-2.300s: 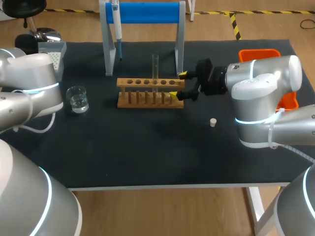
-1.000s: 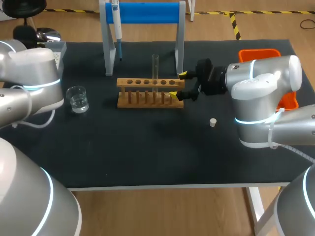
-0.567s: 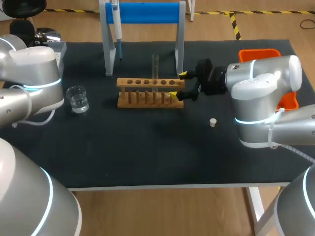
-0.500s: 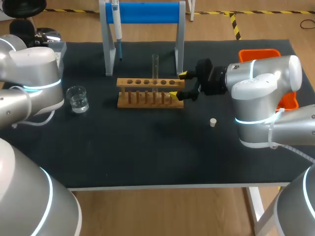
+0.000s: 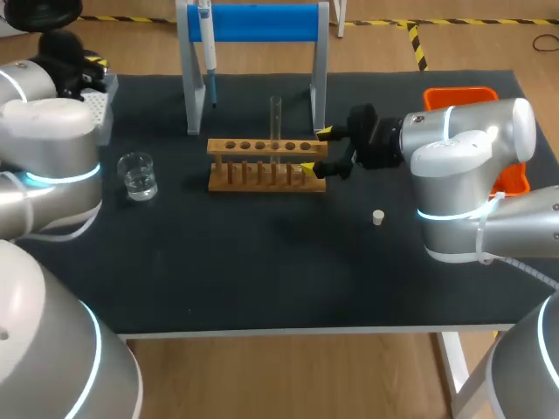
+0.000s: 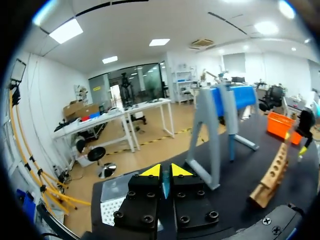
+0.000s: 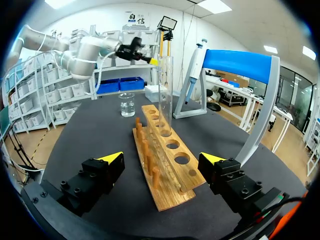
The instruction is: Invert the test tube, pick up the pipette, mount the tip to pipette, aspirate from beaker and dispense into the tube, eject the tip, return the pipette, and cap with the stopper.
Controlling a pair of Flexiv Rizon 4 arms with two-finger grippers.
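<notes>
A wooden tube rack (image 5: 266,163) stands mid-table with one clear test tube (image 5: 276,122) upright in it. My right gripper (image 5: 325,150) is open, its yellow tips on either side of the rack's right end (image 7: 167,165), and the tube (image 7: 165,95) rises further along ahead of it. The pipette (image 5: 208,52) hangs on the blue-topped stand (image 5: 253,22). A beaker of water (image 5: 137,175) sits at the left. The small stopper (image 5: 378,217) lies right of centre. My left gripper (image 6: 162,171) is shut on something small above the tip box (image 6: 112,210), at the back left (image 5: 87,65).
An orange bin (image 5: 472,96) sits at the back right, partly behind my right arm. The grey tip box (image 5: 98,103) is at the back left corner. Open black table lies in front of the rack.
My left arm has swung toward the back left, bringing its gripper over the tip box. The right arm, rack and tube have not moved.
</notes>
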